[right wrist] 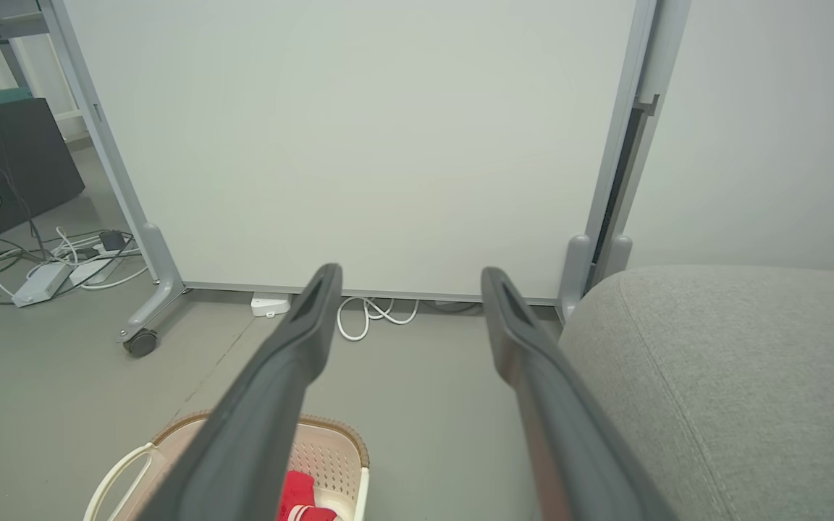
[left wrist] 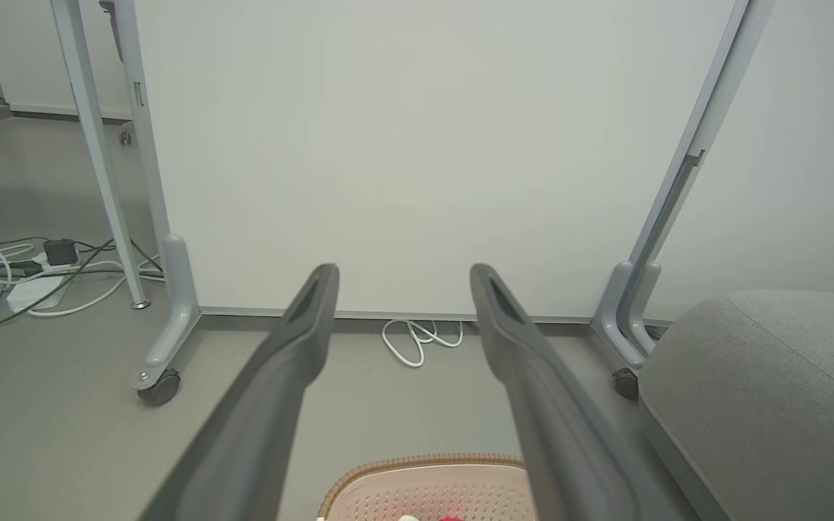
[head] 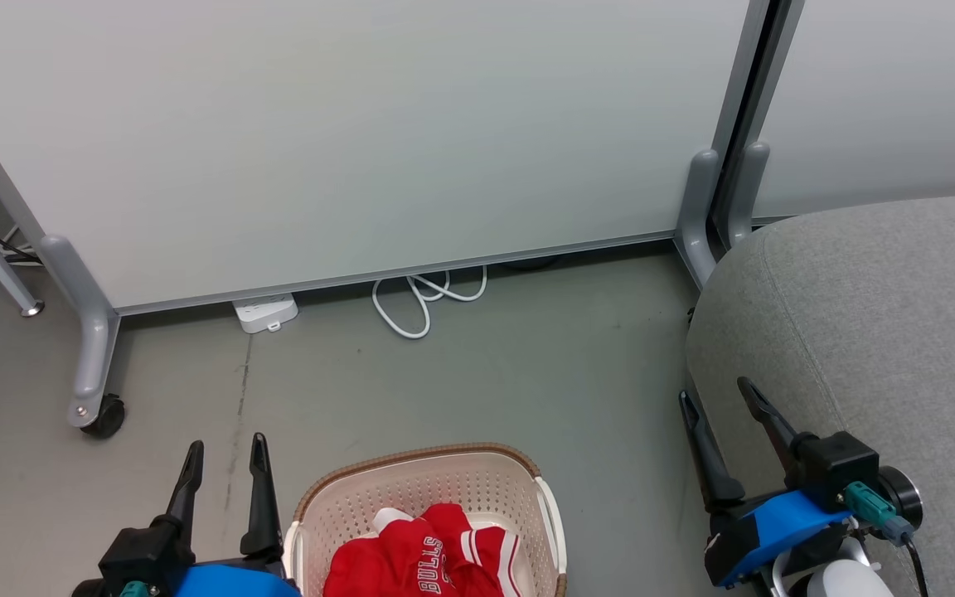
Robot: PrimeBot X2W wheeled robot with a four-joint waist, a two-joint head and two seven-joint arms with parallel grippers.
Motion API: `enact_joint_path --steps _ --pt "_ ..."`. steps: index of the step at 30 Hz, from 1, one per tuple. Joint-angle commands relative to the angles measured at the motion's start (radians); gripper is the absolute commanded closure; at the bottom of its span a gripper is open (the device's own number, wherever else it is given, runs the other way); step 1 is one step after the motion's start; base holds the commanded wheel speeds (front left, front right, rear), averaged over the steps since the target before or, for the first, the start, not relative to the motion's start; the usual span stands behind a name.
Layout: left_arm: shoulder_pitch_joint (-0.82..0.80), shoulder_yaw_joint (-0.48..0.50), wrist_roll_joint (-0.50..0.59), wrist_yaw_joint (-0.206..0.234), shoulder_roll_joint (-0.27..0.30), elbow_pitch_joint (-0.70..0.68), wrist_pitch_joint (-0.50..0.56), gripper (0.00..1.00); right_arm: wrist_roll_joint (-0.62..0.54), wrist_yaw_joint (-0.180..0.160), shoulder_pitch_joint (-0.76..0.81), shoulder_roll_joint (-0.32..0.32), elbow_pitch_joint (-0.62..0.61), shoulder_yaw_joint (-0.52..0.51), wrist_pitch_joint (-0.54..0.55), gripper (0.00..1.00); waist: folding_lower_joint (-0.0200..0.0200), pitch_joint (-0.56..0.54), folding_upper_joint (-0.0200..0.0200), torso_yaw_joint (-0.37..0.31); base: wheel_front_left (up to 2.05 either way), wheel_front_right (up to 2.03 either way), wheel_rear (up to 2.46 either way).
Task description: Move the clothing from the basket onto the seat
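I have a white panel on grey wheeled legs across the far side. The grey seat is on the right, and its rounded left edge and seam run near to far. The frame cuts off its right and near parts.

The basket stands on the floor at the near centre, left of the seat and apart from it. Its rounded end points far. The bottom edge cuts off its near half, so I cannot call its long axis.

The red clothing lies bunched inside the basket, with "BULLS" running near to far. I cannot separate the pieces or make out their shape.

The left end effector is just left of the basket, with its fingers apart, empty and pointing far. The right end effector is by the seat's left edge, its fingers apart, empty and leaning far-left.

A white cable is looped at the panel's foot.
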Motion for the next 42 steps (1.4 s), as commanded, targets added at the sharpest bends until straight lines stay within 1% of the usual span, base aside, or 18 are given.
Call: enact_joint_path --steps 1,6,12,17,21,24,25,26,27,32,36,42 --pt "0.009 -0.001 -0.001 0.002 0.003 -0.002 -0.005 0.0 0.002 0.0 -0.004 -0.006 -0.003 0.001 -0.004 0.0 0.0 0.002 0.0 -0.001 0.0 0.0 0.0" --pt "-0.006 -0.022 -0.004 -0.009 0.002 0.028 -0.005 0.0 0.008 0.0 -0.023 -0.006 -0.013 0.016 0.001 0.0 0.0 0.028 0.0 -0.018 0.0 0.0 0.0" --pt "-0.077 -0.064 0.006 -0.026 0.003 0.088 -0.005 0.0 0.007 0.0 -0.071 -0.005 -0.039 0.029 0.0 0.0 0.0 0.119 0.0 -0.046 0.0 0.0 0.0" --pt "-0.167 -0.095 0.017 -0.04 0.004 0.154 -0.005 0.0 -0.002 0.0 -0.135 -0.005 -0.082 0.035 0.003 0.0 0.0 0.248 0.0 -0.072 0.0 0.0 0.0" --pt "-0.251 -0.11 0.013 -0.05 0.011 0.221 -0.004 0.0 -0.014 0.0 -0.205 -0.004 -0.121 0.059 0.011 0.0 0.0 0.377 0.0 -0.102 0.0 0.0 0.0" --pt "-0.32 -0.125 0.015 -0.054 0.019 0.281 -0.004 0.0 -0.024 0.0 -0.257 -0.005 -0.143 0.076 0.013 0.0 0.0 0.468 0.0 -0.121 0.0 0.0 0.0" --pt "-0.364 -0.134 0.014 -0.059 0.024 0.326 -0.004 0.0 -0.029 0.0 -0.29 -0.005 -0.156 0.083 0.012 0.0 0.0 0.521 0.0 -0.131 0.0 0.0 0.0" --pt "-0.385 -0.138 0.012 -0.061 0.028 0.351 -0.004 0.0 -0.03 0.0 -0.305 -0.004 -0.163 0.087 0.01 0.0 0.0 0.548 0.0 -0.136 0.0 0.0 0.0" --pt "-0.385 -0.138 0.012 -0.061 0.028 0.351 -0.004 0.0 -0.03 0.0 -0.305 -0.004 -0.163 0.087 0.01 0.0 0.0 0.548 0.0 -0.136 0.0 0.0 0.0" --pt "-0.489 -0.166 0.01 -0.065 0.053 0.485 -0.001 0.0 -0.013 0.0 -0.357 -0.004 -0.18 0.115 -0.004 0.0 0.0 0.653 0.0 -0.165 0.0 0.0 0.0" --pt "-0.564 -0.189 0.011 -0.068 0.08 0.588 0.011 0.0 -0.003 0.0 -0.386 -0.004 -0.183 0.137 -0.016 0.0 0.0 0.718 0.0 -0.18 0.0 0.0 0.0" --pt "-0.65 -0.203 -0.006 -0.07 0.101 0.725 0.034 0.0 0.01 0.0 -0.408 -0.004 -0.174 0.148 -0.034 0.0 0.0 0.784 0.0 -0.188 0.0 0.0 0.0"
